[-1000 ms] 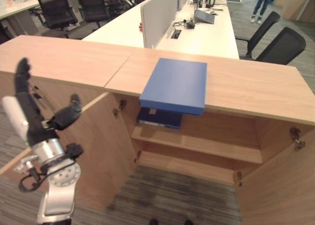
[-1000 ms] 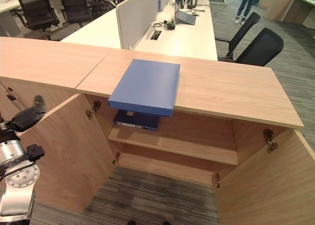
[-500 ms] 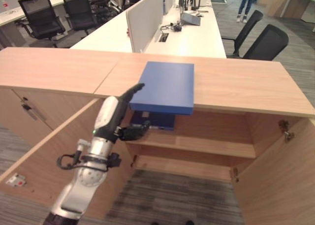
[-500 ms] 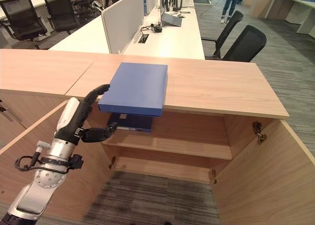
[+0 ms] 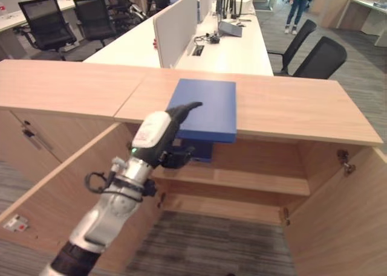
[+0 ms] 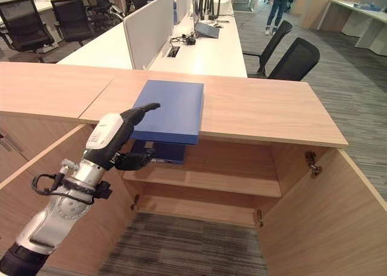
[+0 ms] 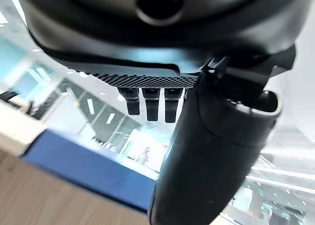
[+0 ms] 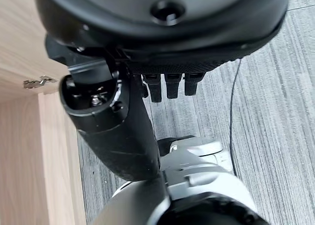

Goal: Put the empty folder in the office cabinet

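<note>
On the left, an open cabinet door (image 6: 66, 185) is seen swung outward, and the left robot hand (image 6: 124, 128) is raised in front of it at the near left corner of the blue folder (image 6: 172, 107). The hand is spread wide, with straight fingers (image 6: 148, 107) reaching over the folder's top edge and the thumb (image 6: 136, 160) held below the overhanging corner; nothing is gripped yet, and contact with the folder cannot be confirmed. The folder lies flat on the cabinet's tabletop (image 6: 260, 110), with its near edge projecting past the front lip above the open compartment. Just beneath it, a second dark blue folder (image 6: 158, 151) rests on the upper shelf (image 6: 205, 179). A one-sided pinch at the corner is judged risky: the folder could pivot, slide off the lip and drop to the carpet, or be pushed further back out of reach. The folder already on the shelf could be struck or dislodged if the thumb is driven in too low. The left door could be caught by the arm as the folder is lowered. Further right, the other door (image 6: 326, 221) stands open. The right robot hand (image 8: 123, 121) is seen in its wrist view above carpet, relaxed and holding nothing.
</note>
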Available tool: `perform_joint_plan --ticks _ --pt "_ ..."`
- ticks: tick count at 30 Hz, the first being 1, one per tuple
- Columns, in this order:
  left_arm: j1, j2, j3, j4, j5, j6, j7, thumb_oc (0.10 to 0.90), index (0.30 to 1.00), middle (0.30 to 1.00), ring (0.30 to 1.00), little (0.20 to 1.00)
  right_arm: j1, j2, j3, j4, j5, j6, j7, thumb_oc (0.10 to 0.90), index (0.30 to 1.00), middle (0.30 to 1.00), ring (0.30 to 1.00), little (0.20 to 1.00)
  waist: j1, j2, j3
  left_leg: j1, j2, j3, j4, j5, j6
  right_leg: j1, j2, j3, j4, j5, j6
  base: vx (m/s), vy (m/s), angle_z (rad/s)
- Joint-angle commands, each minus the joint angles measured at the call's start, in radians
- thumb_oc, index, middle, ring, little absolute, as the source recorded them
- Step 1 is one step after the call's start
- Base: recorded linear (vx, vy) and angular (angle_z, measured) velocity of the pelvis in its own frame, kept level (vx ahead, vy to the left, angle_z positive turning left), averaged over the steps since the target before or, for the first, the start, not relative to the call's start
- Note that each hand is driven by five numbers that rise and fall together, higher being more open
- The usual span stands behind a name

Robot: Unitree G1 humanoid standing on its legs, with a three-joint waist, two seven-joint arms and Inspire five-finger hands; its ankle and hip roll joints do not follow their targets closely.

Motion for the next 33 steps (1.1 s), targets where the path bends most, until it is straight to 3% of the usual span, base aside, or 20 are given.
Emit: perform_joint_plan --ticks 1,11,21,33 --pt "-0.234 0.042 -0.014 0.002 0.114 -0.061 0.086 0.800 0.900 0.900 0.900 0.900 -0.033 -0.004 0.040 0.052 -0.026 0.005 -0.004 0.800 0.900 0.900 0.900 0.900 -0.011 0.011 -0.014 0.037 -0.036 -0.016 -0.002 -0.126 0.005 0.073 0.015 -0.030 0.007 -0.093 0.063 0.00 0.000 0.00" --pt "-0.348 0.047 -0.132 0.107 0.247 -0.042 0.093 0.800 0.900 0.900 0.900 0.900 -0.037 -0.014 0.042 0.062 -0.022 0.001 -0.016 0.800 0.900 0.900 0.900 0.900 -0.023 0.018 -0.019 0.042 -0.037 -0.009 -0.002 -0.132 0.007 0.074 0.013 -0.024 0.007 -0.094 0.065 0.00 0.001 -0.02" --pt "-0.354 0.030 -0.147 0.166 0.286 -0.020 0.081 0.800 0.900 0.900 0.900 0.900 -0.038 -0.018 0.036 0.060 -0.018 0.003 -0.017 0.800 0.900 0.900 0.900 0.900 -0.023 0.018 -0.019 0.046 -0.037 -0.006 -0.002 -0.135 0.009 0.076 0.013 -0.022 0.007 -0.096 0.065 0.00 0.001 -0.02" --pt "-0.439 -0.004 -0.174 0.327 0.419 0.060 0.164 0.800 0.900 0.900 0.900 0.900 -0.046 -0.022 0.049 0.069 -0.021 0.004 -0.027 0.800 0.900 0.900 0.900 0.900 -0.034 0.018 -0.021 0.050 -0.037 0.001 -0.002 -0.136 0.008 0.079 0.013 -0.016 0.007 -0.096 0.065 0.00 0.000 0.00"
